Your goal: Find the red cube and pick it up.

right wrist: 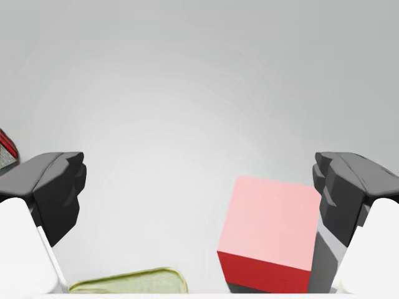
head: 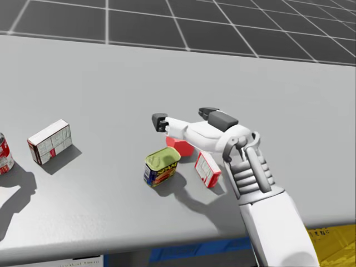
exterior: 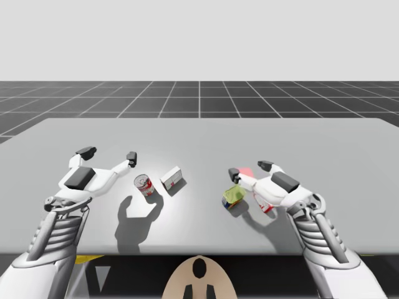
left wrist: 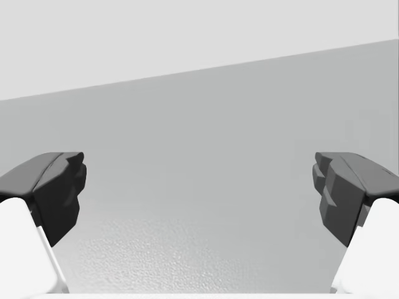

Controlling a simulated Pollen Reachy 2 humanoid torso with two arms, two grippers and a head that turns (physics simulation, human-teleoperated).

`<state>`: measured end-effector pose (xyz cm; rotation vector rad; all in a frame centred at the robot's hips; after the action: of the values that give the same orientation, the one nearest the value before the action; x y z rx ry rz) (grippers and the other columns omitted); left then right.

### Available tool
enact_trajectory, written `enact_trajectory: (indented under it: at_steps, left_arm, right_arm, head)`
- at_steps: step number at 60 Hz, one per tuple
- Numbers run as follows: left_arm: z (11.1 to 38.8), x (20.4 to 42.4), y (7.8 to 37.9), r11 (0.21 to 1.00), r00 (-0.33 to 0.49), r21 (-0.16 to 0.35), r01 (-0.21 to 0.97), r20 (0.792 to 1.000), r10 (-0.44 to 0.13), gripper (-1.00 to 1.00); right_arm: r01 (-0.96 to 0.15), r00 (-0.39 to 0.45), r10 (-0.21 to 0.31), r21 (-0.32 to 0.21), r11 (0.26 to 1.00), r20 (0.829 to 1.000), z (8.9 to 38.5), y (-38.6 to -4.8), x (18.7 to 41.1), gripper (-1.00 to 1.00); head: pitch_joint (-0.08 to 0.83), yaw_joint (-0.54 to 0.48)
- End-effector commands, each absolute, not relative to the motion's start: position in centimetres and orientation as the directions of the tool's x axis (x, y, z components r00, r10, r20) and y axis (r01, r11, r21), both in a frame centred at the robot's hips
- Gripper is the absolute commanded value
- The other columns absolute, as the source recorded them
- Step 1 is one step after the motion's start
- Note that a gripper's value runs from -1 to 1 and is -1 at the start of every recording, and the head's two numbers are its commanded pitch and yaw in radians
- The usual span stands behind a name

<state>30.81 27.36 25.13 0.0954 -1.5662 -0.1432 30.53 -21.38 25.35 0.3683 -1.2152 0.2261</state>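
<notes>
My right gripper point(head: 184, 118) hangs over the grey table point(head: 111, 83) with its dark fingers point(head: 160, 122) spread wide apart, holding nothing. The red cube point(head: 179, 146) sits on the table just under the hand, partly hidden by it. Just beside the cube, nearer the table's front edge, is a squat tin point(head: 162, 166) with a yellow-green top and a blue side. A red and white box point(head: 207, 169) lies beside the tin, under my wrist. Well apart to the left stands a white box point(head: 50, 141) with red trim, and past it a red and white can point(head: 4, 154) is cut off by the picture's edge
</notes>
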Motion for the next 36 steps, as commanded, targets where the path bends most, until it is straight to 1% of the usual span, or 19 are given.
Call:
enact_trajectory:
  at_steps: [1,6,8,10,15,19,23,29,30,32,33,36]
  left_arm:
    - [25.1,30.9,27.4,0.988,0.001,0.152,0.033,0.988,-0.152,-1.0]
    - [25.1,30.9,27.4,0.988,0.002,0.151,0.033,0.988,-0.152,-1.0]
    - [25.1,30.9,27.4,0.988,0.002,0.15,0.033,0.989,-0.15,-1.0]
    - [25.1,30.9,27.4,0.988,0.003,0.15,0.034,0.989,-0.15,-1.0]
    - [25.1,30.9,27.4,0.989,0.002,0.146,0.036,0.989,-0.147,-1.0]
    - [25.1,30.8,27.5,0.989,0.002,0.142,0.039,0.99,-0.143,-1.0]
    - [25.2,30.8,27.5,0.989,0.001,0.139,0.041,0.99,-0.139,-1.0]
    - [25.2,30.8,27.5,0.99,-0.001,0.134,0.042,0.991,-0.134,-1.0]
    - [25.2,30.8,27.5,0.99,-0.001,0.133,0.042,0.991,-0.133,-1.0]
    - [25.2,30.8,27.5,0.99,-0.001,0.132,0.042,0.991,-0.132,-1.0]
    - [25.3,30.7,27.6,0.99,-0.001,0.131,0.043,0.991,-0.131,-1.0]
    - [25.3,30.7,27.5,0.99,-0.001,0.131,0.044,0.991,-0.131,-1.0]
  right_arm:
    - [-0.204,0.614,0.063,0.081,0.976,0.787,24.1,-21.5,32.9,-1.0]
    - [-0.177,0.636,0.053,0.078,0.981,0.77,23.3,-21.6,33.5,-1.0]
    - [-0.163,0.647,0.052,0.071,0.984,0.76,22.8,-21.7,33.7,-1.0]
    - [-0.156,0.65,0.052,0.066,0.986,0.758,22.6,-21.7,33.8,-1.0]
    - [-0.129,0.667,0.052,0.046,0.991,0.743,21.7,-21.7,34.1,-1.0]
    - [-0.115,0.675,0.059,0.026,0.993,0.735,21.2,-21.6,34.3,-1.0]
    - [-0.099,0.676,0.061,0.009,0.995,0.734,20.7,-21.6,34.5,-1.0]
    - [-0.082,0.685,0.054,0.003,0.997,0.727,20.0,-21.7,35.0,-1.0]
    - [-0.078,0.691,0.053,0.002,0.997,0.721,19.8,-21.8,35.1,-1.0]
    - [-0.077,0.692,0.052,0.002,0.997,0.72,19.7,-21.8,35.2,-1.0]
    - [-0.074,0.697,0.052,0.0,0.997,0.715,19.4,-21.9,35.3,-1.0]
    - [-0.071,0.702,0.052,-0.003,0.997,0.711,19.3,-22.0,35.5,-1.0]
  head:
    - [0.621,-0.27]
    - [0.621,-0.27]
    - [0.619,-0.27]
    - [0.618,-0.27]
    - [0.616,-0.28]
    - [0.614,-0.28]
    - [0.613,-0.28]
    - [0.613,-0.28]
    - [0.613,-0.28]
    - [0.613,-0.28]
    - [0.614,-0.28]
    - [0.614,-0.28]
